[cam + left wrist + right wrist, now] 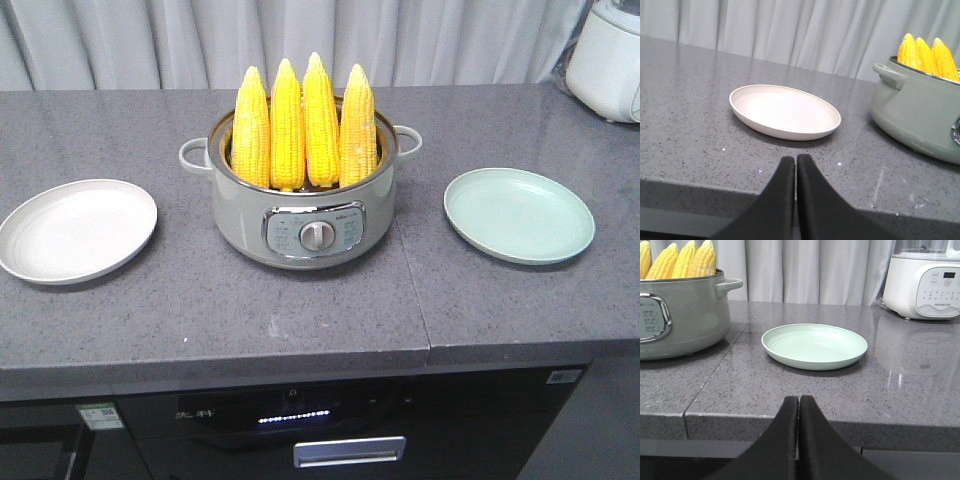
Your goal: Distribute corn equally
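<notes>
Several yellow corn cobs stand upright in a grey-green electric pot at the counter's middle. The corn shows at the right edge of the left wrist view and the corn at the top left of the right wrist view. A white plate lies left of the pot, a pale green plate right of it; both are empty. My left gripper is shut and empty, near the counter's front edge before the white plate. My right gripper is shut and empty, before the green plate.
A white kitchen appliance stands at the back right corner of the grey stone counter. A seam runs front to back in the counter, right of the pot. A dark built-in appliance sits below the front edge. Curtains hang behind.
</notes>
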Available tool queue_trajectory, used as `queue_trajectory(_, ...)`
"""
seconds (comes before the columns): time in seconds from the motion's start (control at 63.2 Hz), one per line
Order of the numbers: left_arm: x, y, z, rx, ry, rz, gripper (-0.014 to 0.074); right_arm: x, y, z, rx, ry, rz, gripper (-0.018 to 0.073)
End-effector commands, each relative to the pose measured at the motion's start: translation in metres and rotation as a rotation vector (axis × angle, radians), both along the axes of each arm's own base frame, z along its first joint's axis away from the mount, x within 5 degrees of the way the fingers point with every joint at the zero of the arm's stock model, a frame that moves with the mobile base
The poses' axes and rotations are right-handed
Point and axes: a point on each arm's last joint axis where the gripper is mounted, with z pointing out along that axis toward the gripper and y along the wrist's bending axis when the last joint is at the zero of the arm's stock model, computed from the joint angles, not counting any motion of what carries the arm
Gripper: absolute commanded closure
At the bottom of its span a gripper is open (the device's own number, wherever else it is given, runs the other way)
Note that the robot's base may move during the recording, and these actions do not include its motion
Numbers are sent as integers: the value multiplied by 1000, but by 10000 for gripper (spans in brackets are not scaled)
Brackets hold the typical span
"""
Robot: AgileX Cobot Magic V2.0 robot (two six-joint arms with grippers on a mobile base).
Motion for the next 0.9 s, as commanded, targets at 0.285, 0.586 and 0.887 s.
queue_trajectory(0.285,-2,0,15,-4,-107,0,603,0,0,1,-5,-65,1,565)
queue_trajectory(0.586,-2,0,15,-4,-107,0,603,0,0,1,-5,-65,1,565)
queue_trajectory(0.887,-2,0,15,-4,-107,0,603,0,0,1,-5,-65,1,565)
